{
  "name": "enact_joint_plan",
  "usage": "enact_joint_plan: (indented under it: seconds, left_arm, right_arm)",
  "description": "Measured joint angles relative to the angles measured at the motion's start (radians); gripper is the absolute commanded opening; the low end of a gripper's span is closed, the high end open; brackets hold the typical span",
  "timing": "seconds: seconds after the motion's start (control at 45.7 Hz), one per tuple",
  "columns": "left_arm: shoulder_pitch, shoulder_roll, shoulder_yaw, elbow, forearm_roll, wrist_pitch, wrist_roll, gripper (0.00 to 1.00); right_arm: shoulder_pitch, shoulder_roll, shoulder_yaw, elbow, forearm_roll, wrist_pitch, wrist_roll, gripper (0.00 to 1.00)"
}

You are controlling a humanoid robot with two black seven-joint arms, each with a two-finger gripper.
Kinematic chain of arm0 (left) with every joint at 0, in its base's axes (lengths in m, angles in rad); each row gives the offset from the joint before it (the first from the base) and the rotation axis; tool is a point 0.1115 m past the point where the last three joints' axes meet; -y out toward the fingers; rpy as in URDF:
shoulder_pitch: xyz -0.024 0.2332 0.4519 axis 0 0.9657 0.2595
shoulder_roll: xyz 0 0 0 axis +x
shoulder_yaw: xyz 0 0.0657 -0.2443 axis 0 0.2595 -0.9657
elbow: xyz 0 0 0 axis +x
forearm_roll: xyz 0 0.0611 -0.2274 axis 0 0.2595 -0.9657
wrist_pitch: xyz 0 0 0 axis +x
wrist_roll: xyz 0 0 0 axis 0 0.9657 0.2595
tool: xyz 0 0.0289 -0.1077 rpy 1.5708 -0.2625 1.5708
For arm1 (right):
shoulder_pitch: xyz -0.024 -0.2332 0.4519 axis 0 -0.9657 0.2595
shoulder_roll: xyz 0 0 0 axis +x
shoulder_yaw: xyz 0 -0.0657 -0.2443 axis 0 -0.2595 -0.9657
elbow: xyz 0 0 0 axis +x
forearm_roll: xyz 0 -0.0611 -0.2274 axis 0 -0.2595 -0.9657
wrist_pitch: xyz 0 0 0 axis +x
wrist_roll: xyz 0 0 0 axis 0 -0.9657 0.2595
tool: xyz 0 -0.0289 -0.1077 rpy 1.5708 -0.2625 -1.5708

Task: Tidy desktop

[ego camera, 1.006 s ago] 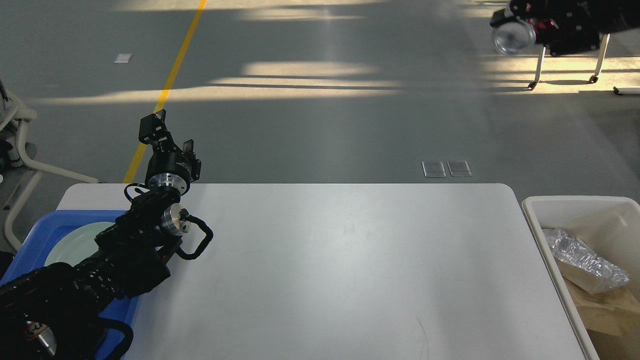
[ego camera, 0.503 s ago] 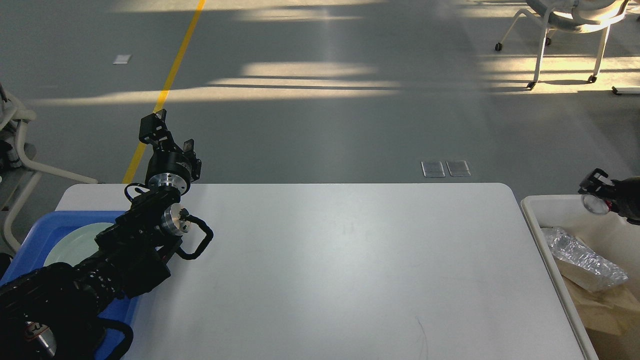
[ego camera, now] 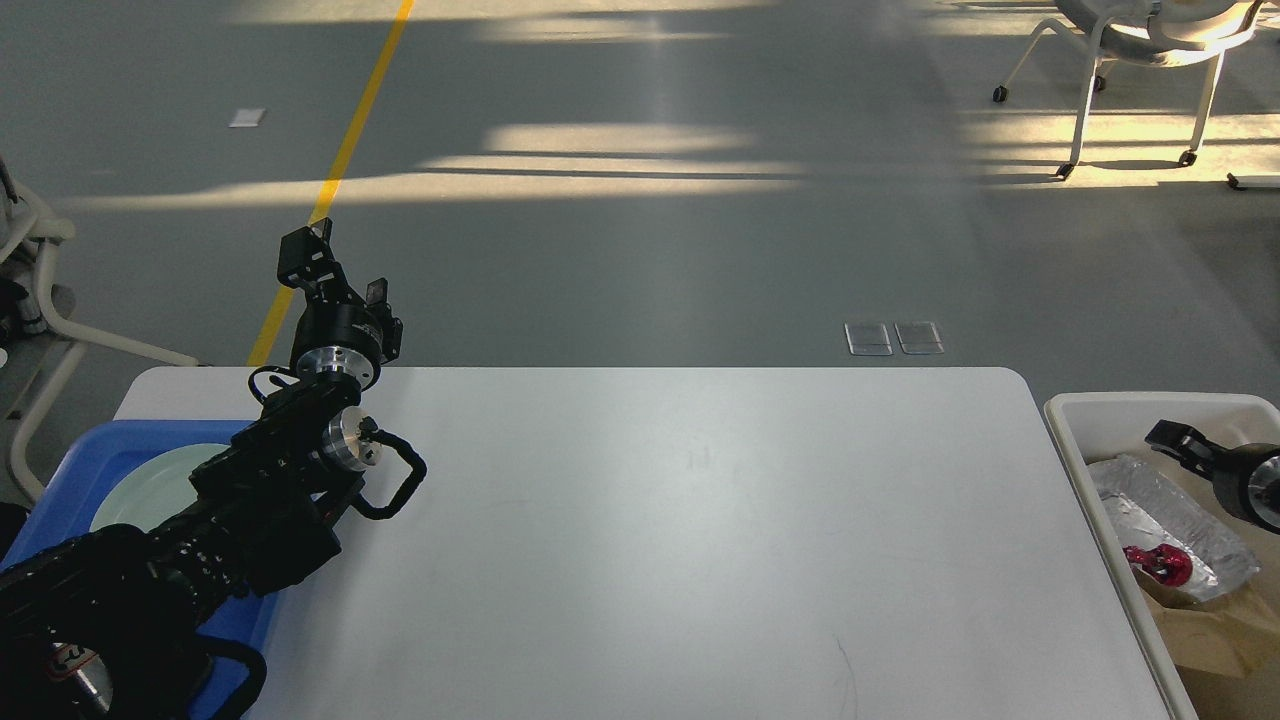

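Observation:
The desktop is a wide white tabletop with nothing lying on its bare surface. My left gripper is raised above the table's far left corner, open, with nothing between its fingers. My right gripper pokes in from the right edge, low over the white bin. Only one dark finger of it shows, so its state is unclear. A small red object lies in the bin on a crumpled foil tray.
A blue tray holding a pale green plate sits at the table's left edge, partly under my left arm. Brown cardboard lies in the bin. A chair stands far back right on the grey floor.
My right arm came down from the top right to low over the bin. The shiny thing seen at its tip earlier is gone, and a red object now lies in the bin. The left arm stayed still.

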Motion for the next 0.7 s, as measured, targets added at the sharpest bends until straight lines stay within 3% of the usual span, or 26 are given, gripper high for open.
enact_joint_plan:
  seconds: [0.197, 0.35, 0.569, 0.7]
  left_arm:
    - [0.0, 0.0, 0.0, 0.0, 0.0, 0.0, 0.0, 0.96]
    - [0.0, 0.0, 0.0, 0.0, 0.0, 0.001, 0.0, 0.96]
    - [0.0, 0.0, 0.0, 0.0, 0.0, 0.001, 0.0, 0.96]
    - [0.0, 0.0, 0.0, 0.0, 0.0, 0.0, 0.0, 0.96]
  right_arm:
    - [0.038, 0.008, -0.002, 0.023, 0.0, 0.006, 0.0, 1.0]
    - [0.198, -0.02, -0.006, 0.139, 0.003, 0.056, 0.001, 1.0]
    - [0.586, -0.129, -0.015, 0.458, 0.001, 0.237, -0.011, 1.0]
    - [0.794, -0.139, -0.016, 0.563, 0.0, 0.382, -0.02, 1.0]
